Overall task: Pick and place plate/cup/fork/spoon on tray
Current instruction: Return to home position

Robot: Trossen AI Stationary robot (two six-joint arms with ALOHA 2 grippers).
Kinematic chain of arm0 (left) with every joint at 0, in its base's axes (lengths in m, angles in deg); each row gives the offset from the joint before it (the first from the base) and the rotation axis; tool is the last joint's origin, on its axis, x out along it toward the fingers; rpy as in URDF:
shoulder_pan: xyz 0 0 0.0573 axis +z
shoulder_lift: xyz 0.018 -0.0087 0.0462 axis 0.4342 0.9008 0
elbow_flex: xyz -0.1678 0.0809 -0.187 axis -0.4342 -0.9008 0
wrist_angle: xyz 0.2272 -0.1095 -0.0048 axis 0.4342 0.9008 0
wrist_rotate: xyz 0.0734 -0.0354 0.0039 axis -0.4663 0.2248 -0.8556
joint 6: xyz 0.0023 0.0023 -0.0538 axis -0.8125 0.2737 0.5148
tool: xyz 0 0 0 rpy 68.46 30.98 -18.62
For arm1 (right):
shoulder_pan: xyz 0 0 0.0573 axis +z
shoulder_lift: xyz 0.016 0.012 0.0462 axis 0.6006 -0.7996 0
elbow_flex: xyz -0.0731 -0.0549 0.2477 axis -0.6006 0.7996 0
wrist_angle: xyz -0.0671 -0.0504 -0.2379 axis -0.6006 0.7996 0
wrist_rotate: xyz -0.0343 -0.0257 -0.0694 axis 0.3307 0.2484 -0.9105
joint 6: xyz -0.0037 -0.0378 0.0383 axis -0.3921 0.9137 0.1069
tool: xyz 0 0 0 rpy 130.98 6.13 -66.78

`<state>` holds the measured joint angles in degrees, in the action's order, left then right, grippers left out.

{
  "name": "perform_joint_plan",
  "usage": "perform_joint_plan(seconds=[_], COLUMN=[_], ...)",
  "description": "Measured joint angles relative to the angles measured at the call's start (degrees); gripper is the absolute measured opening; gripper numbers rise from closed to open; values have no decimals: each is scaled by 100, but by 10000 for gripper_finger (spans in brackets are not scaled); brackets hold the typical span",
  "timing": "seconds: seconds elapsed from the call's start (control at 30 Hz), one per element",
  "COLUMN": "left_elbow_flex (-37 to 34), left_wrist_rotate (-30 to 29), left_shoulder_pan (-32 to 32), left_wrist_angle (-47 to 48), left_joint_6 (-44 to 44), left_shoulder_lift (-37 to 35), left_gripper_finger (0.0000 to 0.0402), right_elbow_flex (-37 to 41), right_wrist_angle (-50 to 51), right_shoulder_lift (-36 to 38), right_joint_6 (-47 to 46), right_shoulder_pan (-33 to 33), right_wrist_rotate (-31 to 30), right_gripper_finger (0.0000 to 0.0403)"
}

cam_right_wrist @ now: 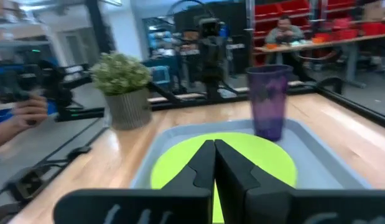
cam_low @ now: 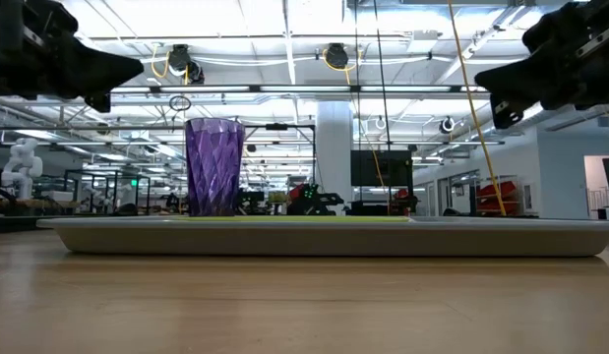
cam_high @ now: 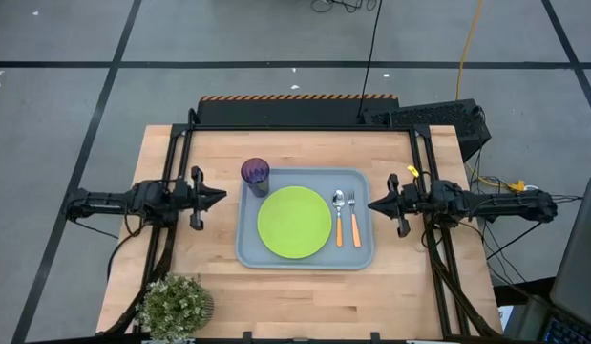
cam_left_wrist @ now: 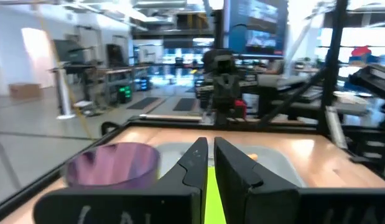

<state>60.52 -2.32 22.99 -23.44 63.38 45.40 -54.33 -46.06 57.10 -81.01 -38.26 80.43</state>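
Tray [cam_high: 247,250], mid-table, carries plate [cam_high: 294,222], cup [cam_high: 255,173] in the corner nearest left gripper [cam_high: 221,198], spoon [cam_high: 339,218] and fork [cam_high: 354,222] side by side toward right gripper [cam_high: 372,204]; both grippers flank it, fingers closed on nothing, so homing best draws each arm straight outward, clear of cup and rim.

The wooden table [cam_high: 305,296] stands on a grey floor [cam_high: 66,38] marked with black tape lines [cam_high: 276,65]. A small potted plant [cam_high: 176,306] sits at one corner of the table. A yellow cable [cam_high: 467,48] comes down behind the table. Beyond is a wide hall with rows of bright ceiling lights [cam_low: 274,34], a white column [cam_low: 334,147] and red shelves [cam_right_wrist: 329,25]. A person [cam_right_wrist: 282,31] sits at a desk [cam_right_wrist: 316,42] there.
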Motion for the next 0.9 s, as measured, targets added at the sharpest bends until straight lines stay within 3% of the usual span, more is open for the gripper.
perform_joint_plan(seconds=[0.17,0.43,0.6,0.9], left_elbow_flex=[0,0,0,2], left_wrist_rotate=[604,663,994,793], left_shoulder_pan=[0,0,55,309], left_wrist_angle=[-3,173,222,225], left_joint_6=[-130,-301,-309,-85], left_shoulder_lift=[0,0,0,0], left_gripper_finger=[30,30,30,30], right_elbow_flex=[2,2,2,2], right_wrist_angle=[-204,-71,-205,-171], right_shoulder_lift=[2,-2,0,-20], right_joint_6=[-89,-143,-148,96], right_shoulder_pan=[2,-56,-137,-136], right_wrist_rotate=[394,549,842,492], right_gripper_finger=[0,0,0,0])
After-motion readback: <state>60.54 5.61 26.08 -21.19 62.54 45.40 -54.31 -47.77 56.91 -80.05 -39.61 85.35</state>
